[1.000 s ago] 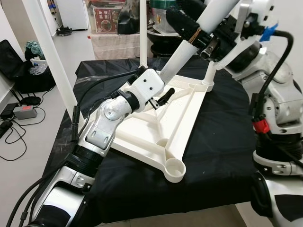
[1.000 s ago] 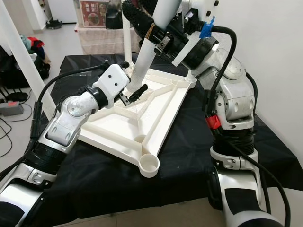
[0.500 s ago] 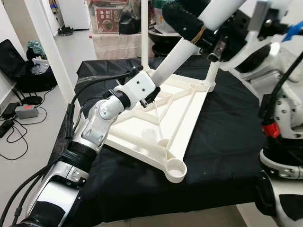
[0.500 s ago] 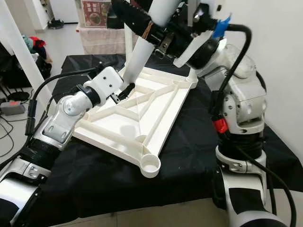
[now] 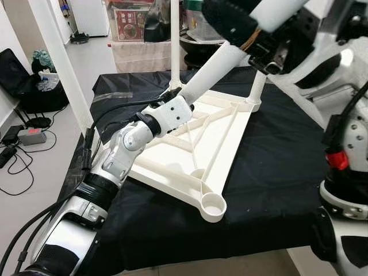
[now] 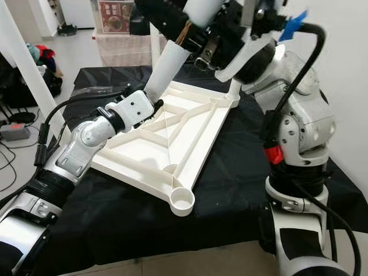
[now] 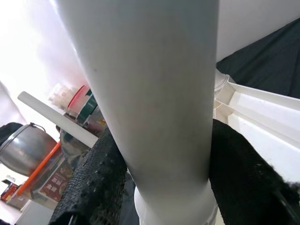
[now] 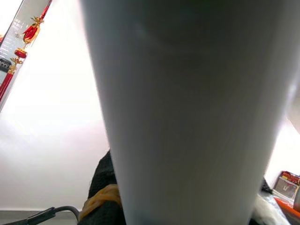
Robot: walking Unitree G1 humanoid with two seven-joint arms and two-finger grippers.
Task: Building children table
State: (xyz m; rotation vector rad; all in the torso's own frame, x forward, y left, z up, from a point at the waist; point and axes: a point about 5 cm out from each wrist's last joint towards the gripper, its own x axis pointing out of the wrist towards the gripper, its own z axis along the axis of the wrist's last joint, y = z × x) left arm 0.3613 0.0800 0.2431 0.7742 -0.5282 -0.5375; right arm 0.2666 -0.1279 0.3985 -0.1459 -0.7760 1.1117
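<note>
In the head views we see a white table frame lying flat on a black cloth at the centre of the frame, one round leg socket at its near corner in the lower middle. A long white table leg slants from our left gripper up toward the upper right. Our left gripper, at the centre of the picture, is at the leg's lower end; our right gripper, in the upper middle, grasps the leg higher up.

The left wrist view adds what the head views cannot: a black finger on each side of the leg, both pressed against it, so the left hand is closed on the leg near its lower end. The right wrist view shows the leg very close, with a dark pad touching it at one side, which agrees with a grip there.

Two more white legs stand upright at the upper left of the left eye view, along with a bag and cables on the floor at left.
</note>
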